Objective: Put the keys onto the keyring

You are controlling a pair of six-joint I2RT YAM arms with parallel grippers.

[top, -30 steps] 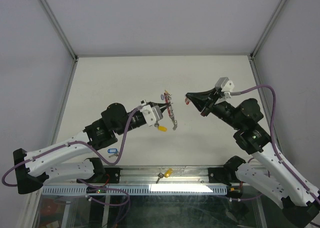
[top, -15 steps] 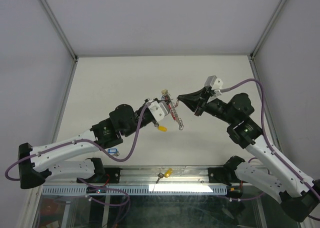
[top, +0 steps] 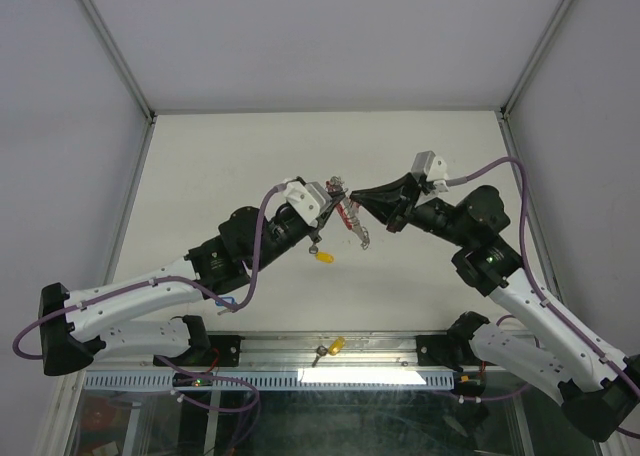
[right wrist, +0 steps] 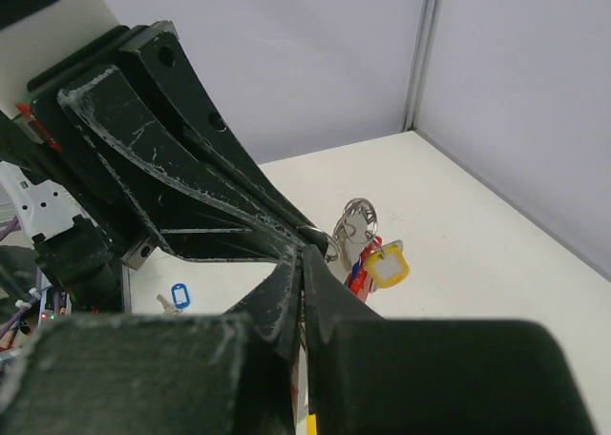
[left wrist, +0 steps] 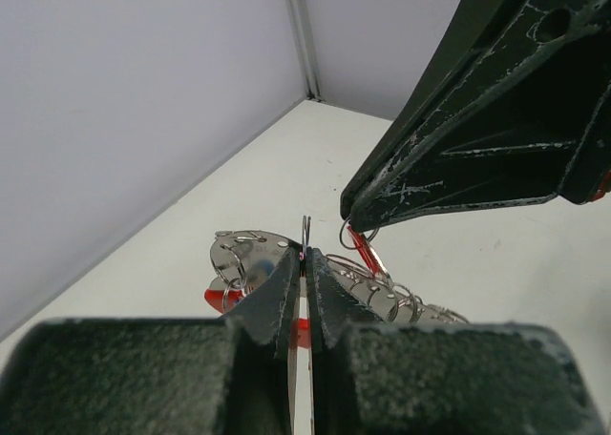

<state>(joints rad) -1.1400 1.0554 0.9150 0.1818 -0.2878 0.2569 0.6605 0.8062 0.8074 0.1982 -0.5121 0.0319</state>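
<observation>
My left gripper [top: 336, 190] is shut on the keyring [top: 352, 222] and holds it above the table. The keyring's silver plate and rings [left wrist: 393, 296] and red band [left wrist: 221, 296] hang just past the shut left gripper [left wrist: 304, 259]. My right gripper [top: 354, 198] is shut on a red-tagged key [left wrist: 361, 246], whose small ring sits at the gripper's tip, almost touching the keyring. In the right wrist view the shut right gripper [right wrist: 304, 256] meets the left fingers [right wrist: 191, 182]. A yellow-tagged key [top: 323, 257] lies on the table under the left wrist; it also shows in the right wrist view [right wrist: 387, 264].
A blue-tagged key [top: 225, 301] lies near the left arm's base and shows in the right wrist view [right wrist: 179, 295]. Another yellow-tagged key [top: 335, 346] rests on the front rail. Grey walls with metal posts [top: 110, 46] enclose the table.
My left gripper has held the keyring in about the same place. My right gripper has moved left with its key, and the two tips now nearly touch.
</observation>
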